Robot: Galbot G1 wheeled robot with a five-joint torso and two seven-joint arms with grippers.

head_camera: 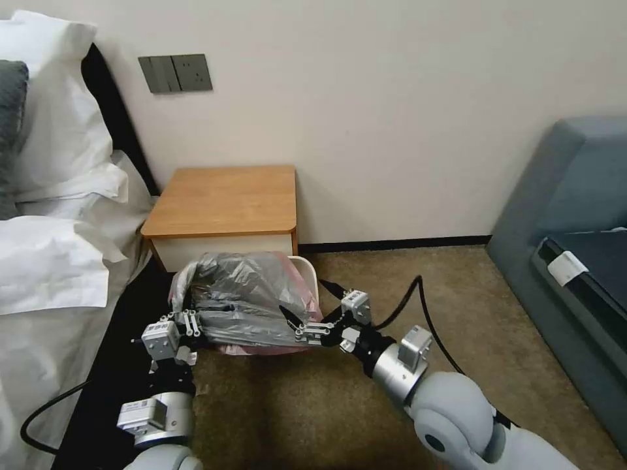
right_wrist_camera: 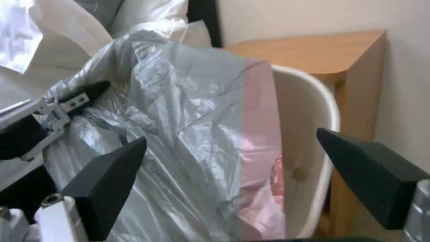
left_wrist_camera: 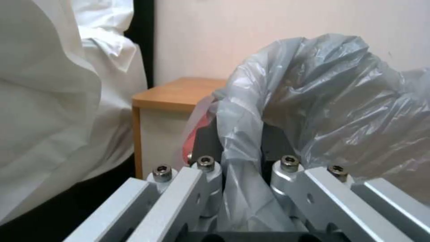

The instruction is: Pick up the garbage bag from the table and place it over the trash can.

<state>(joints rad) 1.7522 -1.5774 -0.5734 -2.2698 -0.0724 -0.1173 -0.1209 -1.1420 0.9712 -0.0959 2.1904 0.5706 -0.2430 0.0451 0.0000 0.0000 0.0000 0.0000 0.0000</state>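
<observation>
Brown carpet (head_camera: pixel 392 287) runs from the white bed linen (head_camera: pixel 59 261) on my left to a grey-blue sofa (head_camera: pixel 568 215) on my right, with a cream wall behind. Going from the left, my left claw (head_camera: pixel 189 322) sits low beside the bed, at the near left corner of the trash can (head_camera: pixel 307 271). Its fingers (left_wrist_camera: pixel 204 168) are clenched on a fold of the garbage bag (head_camera: pixel 241 294); from the left wrist I see grey film pinched between them and rising out in a tall puffed loop. Behind that stands the table (head_camera: pixel 222 199) against the wall, its orange-brown top bare, and the trash can is on the carpet just in front of its white drawer front. The garbage bag lies crumpled over the can's mouth, covering most of it, with the cream rim uncovered at the far right corner and the pinkish-red band hanging down the near side. At the can's near right edge is my right claw (head_camera: pixel 310 316), released, its black fingertips (right_wrist_camera: pixel 112 178) spread wide apart. From the right wrist the bag's grey film and pink band fall between those tips, close to them, though I cannot tell whether either tip touches the plastic.
</observation>
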